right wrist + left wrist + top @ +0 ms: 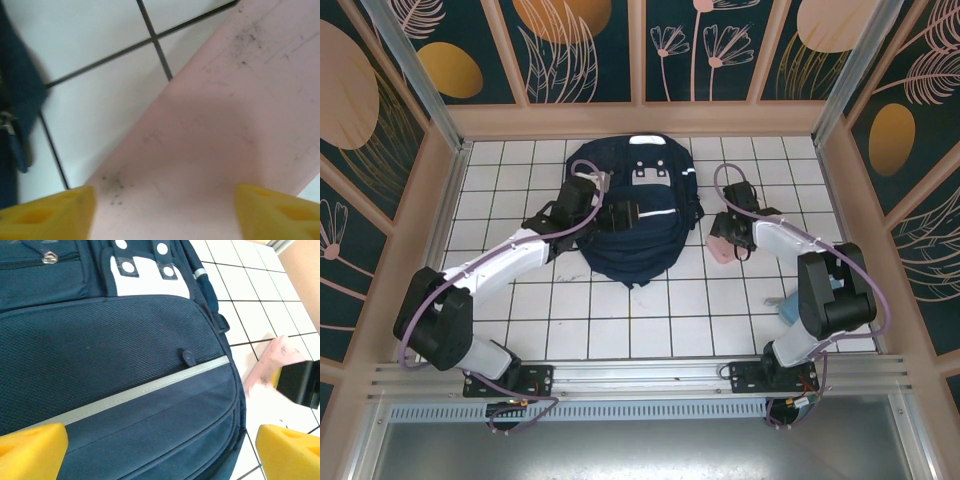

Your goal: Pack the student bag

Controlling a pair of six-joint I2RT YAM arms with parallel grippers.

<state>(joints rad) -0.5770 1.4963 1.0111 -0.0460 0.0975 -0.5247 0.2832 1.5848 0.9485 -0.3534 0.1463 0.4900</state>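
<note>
The student bag [630, 225] lies flat in the middle of the tiled table, dark navy with a pale reflective stripe [150, 387] across its front pocket. My left gripper [620, 213] hovers over the bag's front, its yellow fingertips [32, 447] wide apart and nothing between them; it is open [160, 445]. To the right of the bag lies a flat pink item [722, 250] [270, 362] with dark smudges [210, 125]. My right gripper [728, 245] is low over it, jaws apart with the pink surface spanning the gap [162, 210].
A small light blue object [788, 308] lies beside the right arm's elbow. Wooden walls [450, 180] with painted panels close in the table on three sides. A bag strap and zipper pull [10, 130] sit just left of the pink item.
</note>
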